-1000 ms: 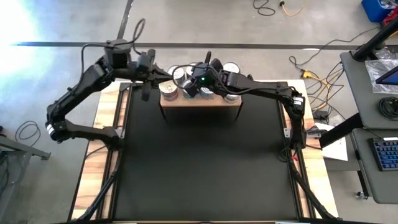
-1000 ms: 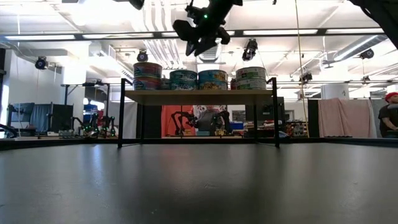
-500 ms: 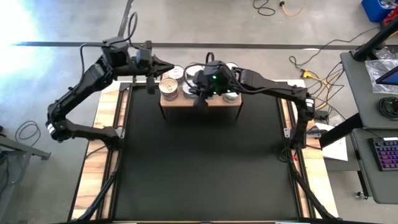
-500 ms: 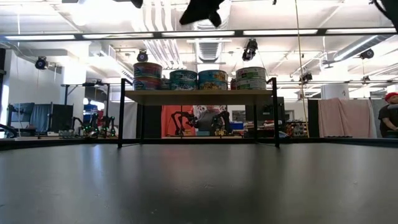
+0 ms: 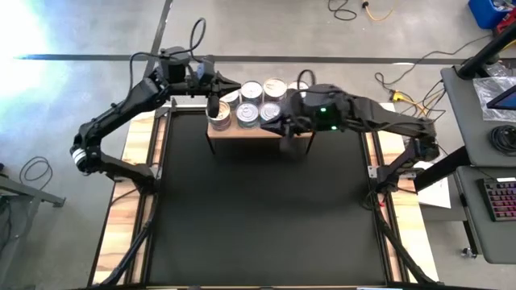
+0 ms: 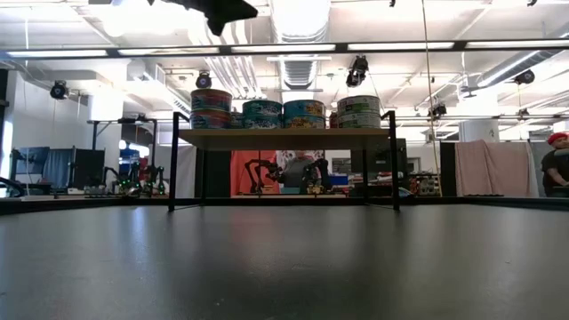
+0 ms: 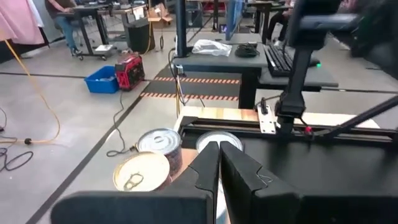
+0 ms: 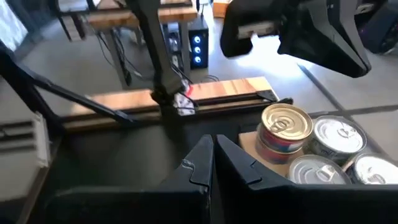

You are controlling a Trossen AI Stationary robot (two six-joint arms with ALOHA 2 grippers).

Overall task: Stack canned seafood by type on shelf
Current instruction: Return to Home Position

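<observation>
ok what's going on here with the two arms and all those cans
The seafood tins in view all sit on the wooden shelf at the far side of the black mat, some stacked two high. Neither arm is holding anything. The left gripper hangs over the shelf's left end, and the right gripper is at its front edge. Both are shut and empty.

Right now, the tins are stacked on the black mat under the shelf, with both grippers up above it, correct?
Not quite: the low view shows the tins on top of the shelf, not on the mat beneath. The left gripper and right gripper are above it.
</observation>
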